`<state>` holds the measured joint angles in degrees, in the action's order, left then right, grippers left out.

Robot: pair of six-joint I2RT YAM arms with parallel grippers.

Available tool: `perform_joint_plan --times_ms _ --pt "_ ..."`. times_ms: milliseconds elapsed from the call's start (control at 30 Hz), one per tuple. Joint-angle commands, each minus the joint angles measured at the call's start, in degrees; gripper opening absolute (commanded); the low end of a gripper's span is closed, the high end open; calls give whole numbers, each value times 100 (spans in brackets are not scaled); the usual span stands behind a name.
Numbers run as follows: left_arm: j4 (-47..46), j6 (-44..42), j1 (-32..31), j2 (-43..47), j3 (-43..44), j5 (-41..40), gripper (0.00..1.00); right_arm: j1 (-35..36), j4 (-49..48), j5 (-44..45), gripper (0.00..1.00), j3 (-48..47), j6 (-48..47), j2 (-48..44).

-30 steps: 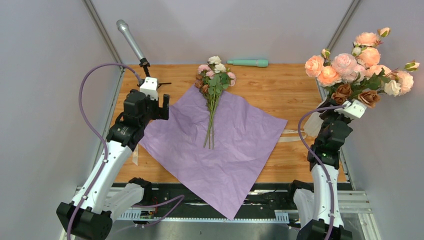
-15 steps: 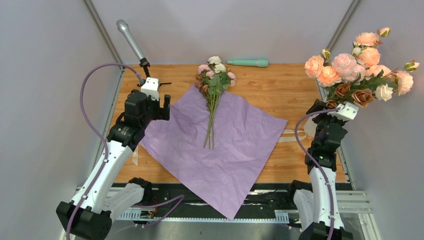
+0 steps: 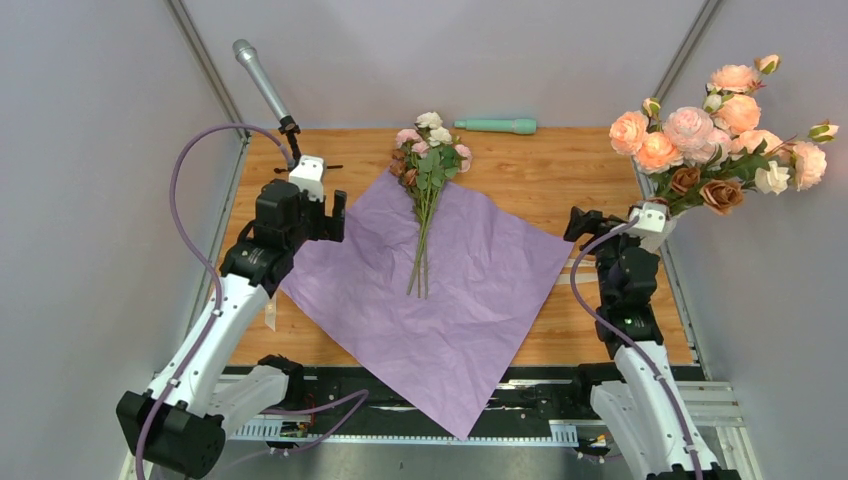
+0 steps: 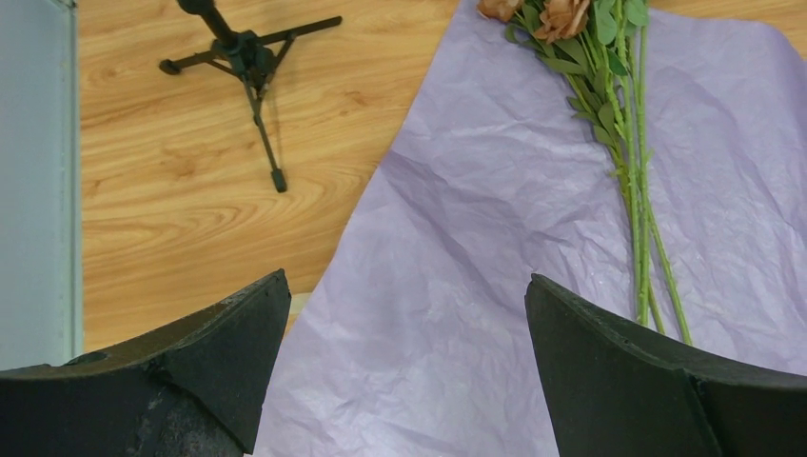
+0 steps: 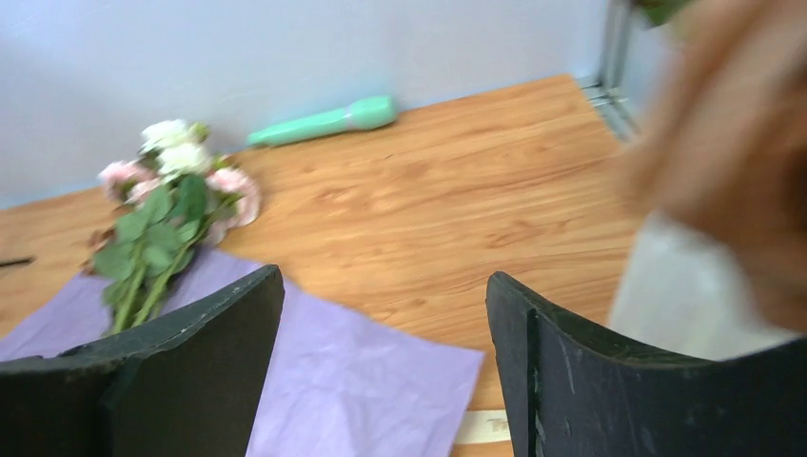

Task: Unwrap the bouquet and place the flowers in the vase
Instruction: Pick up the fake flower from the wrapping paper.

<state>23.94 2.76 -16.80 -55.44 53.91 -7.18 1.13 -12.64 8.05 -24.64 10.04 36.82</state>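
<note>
Microphone (image 3: pixel 262 85) on its small black tripod (image 4: pixel 249 59) is standing at the far left. Just right of it we are seeing the left gripper (image 4: pixel 407 290) hanging over the edge of the crinkled lilac paper (image 3: pixel 450 300), jaws spread wide and holding nothing. The flowers (image 3: pixel 425 190) are lying to its right, well apart, with thin green stems along the sheet and pink, cream and brown heads toward the back wall. A smooth mint-green cylinder (image 3: pixel 497 126) is lying behind them on the wooden table (image 3: pixel 560 170). Farther right, the right gripper (image 5: pixel 385 286) is gaping empty too, beside the vase (image 5: pixel 680 305), a blurred white shape beneath large peach roses (image 3: pixel 720 130). Grey walls (image 3: pixel 80 200) are enclosing everything.
</note>
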Motion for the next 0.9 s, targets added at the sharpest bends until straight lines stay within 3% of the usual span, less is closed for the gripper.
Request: perform_joint_plan --times_ms 0,167,433,567,667,867 --pt "-141 306 -43 -234 48 410 100 617 596 19 79 -35 427 -224" --pt "-431 851 -326 -546 -69 600 98 844 1204 -512 78 -74 768 -350" --pt "-1605 1823 -1502 -1633 -255 775 96 841 1708 -1159 78 -90 989 -444" --pt "-1910 1593 -1938 -2559 5 850 92 839 1877 -1359 78 -49 1105 -564" --pt "-1596 1408 -2069 -3411 567 804 88 838 2048 -1408 78 26 1224 -721" --pt "-1174 1099 -2274 -4273 1072 483 73 843 2118 -1483 79 316 1402 -1112"
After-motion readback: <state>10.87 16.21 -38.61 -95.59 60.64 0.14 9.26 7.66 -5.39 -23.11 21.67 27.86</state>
